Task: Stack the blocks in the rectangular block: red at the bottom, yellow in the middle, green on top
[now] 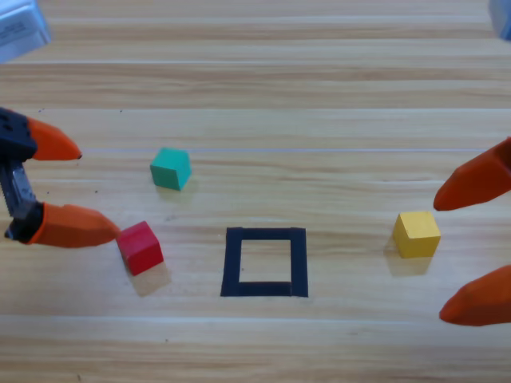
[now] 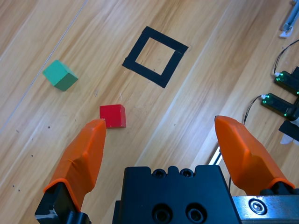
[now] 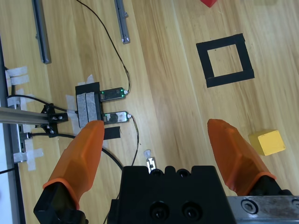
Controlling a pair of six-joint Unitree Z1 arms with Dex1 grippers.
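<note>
The red cube lies left of the black tape rectangle, which has nothing inside it. The teal-green cube sits farther back on the left. The yellow cube rests to the right of the rectangle. My left gripper hangs open at the left edge, its lower jaw tip close beside the red cube. At the right edge my right gripper stands open with the yellow cube just left of its jaws. Both hold nothing.
The middle of the wooden table carries only the cubes and the tape. Near the table's edge, the right wrist view shows cables, small circuit boards with green lights and metal rails.
</note>
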